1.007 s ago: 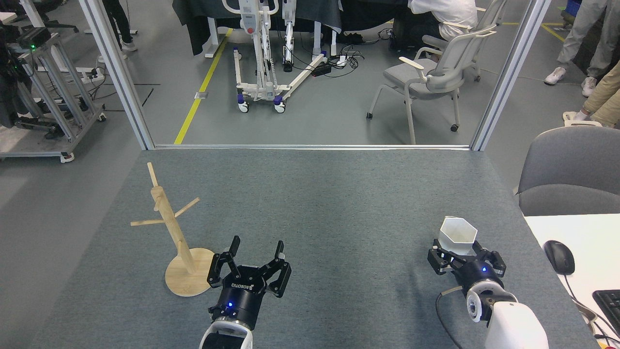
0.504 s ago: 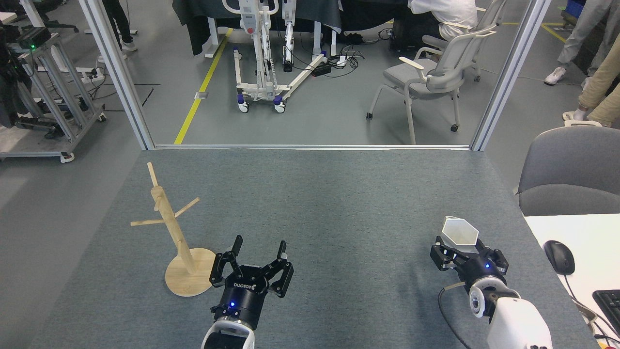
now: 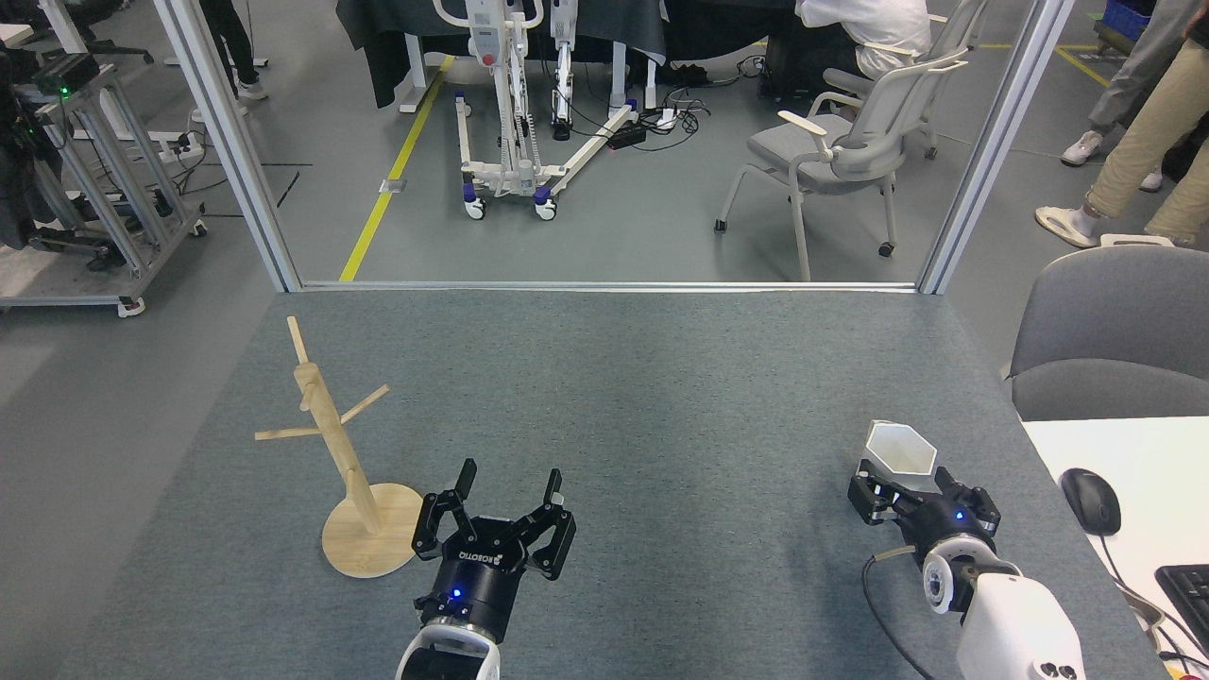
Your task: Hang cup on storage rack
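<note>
The white faceted cup (image 3: 902, 450) sits upright at the right side of the grey table, its hexagonal rim facing up. My right gripper (image 3: 909, 484) is shut on its lower body, and the black fingers hide the cup's base. The handle tab is hidden from view. The wooden storage rack (image 3: 329, 430) stands at the left, its post leaning in the view over a round disc base (image 3: 364, 550), with thin pegs sticking out near the top. My left gripper (image 3: 507, 480) stands open just right of the rack's base, with nothing between its fingers.
The grey felt table (image 3: 614, 397) ends at a metal frame rail (image 3: 604, 284) at the back. A grey chair back (image 3: 1115, 331) and a white desk with a mouse (image 3: 1091, 501) stand at the right. A person's legs (image 3: 1124, 142) show at the far right.
My right gripper has shifted slightly right and nearer with the cup in it. My left gripper has crept a little to the right. The person's legs at the far right have moved.
</note>
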You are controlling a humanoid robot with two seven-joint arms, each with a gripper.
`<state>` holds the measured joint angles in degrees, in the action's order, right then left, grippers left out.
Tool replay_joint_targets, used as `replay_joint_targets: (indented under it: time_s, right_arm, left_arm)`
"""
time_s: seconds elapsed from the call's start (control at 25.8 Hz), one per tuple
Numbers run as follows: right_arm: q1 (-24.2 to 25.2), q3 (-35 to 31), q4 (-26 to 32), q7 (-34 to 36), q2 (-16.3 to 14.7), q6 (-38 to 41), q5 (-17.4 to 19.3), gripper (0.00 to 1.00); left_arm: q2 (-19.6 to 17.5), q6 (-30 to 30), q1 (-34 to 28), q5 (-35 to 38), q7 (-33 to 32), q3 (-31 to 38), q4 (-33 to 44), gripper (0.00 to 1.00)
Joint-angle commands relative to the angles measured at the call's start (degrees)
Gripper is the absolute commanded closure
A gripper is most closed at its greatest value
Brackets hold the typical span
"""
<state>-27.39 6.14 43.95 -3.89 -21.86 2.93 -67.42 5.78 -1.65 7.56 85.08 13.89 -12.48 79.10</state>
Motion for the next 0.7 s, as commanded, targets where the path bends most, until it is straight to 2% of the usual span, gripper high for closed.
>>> replay_joint_targets:
  time_s: [0.0, 0.23, 0.66]
  right_arm:
    - [-0.8, 0.1, -0.6, 0.5, 0.1, 0.1, 0.0, 0.01]
    - [-1.9, 0.4, -3.3, 0.4, 0.6, 0.1, 0.0, 0.01]
    - [-3.0, 0.5, -4.7, 0.2, 1.0, 0.1, 0.0, 0.01]
  left_arm:
    - [0.1, 0.0, 0.0, 0.0, 0.0, 0.0, 0.0, 0.0]
    - [0.3, 0.0, -0.2, 0.0, 0.0, 0.0, 0.0, 0.0]
    - [0.2, -0.2, -0.2, 0.0, 0.0, 0.0, 0.0, 0.0]
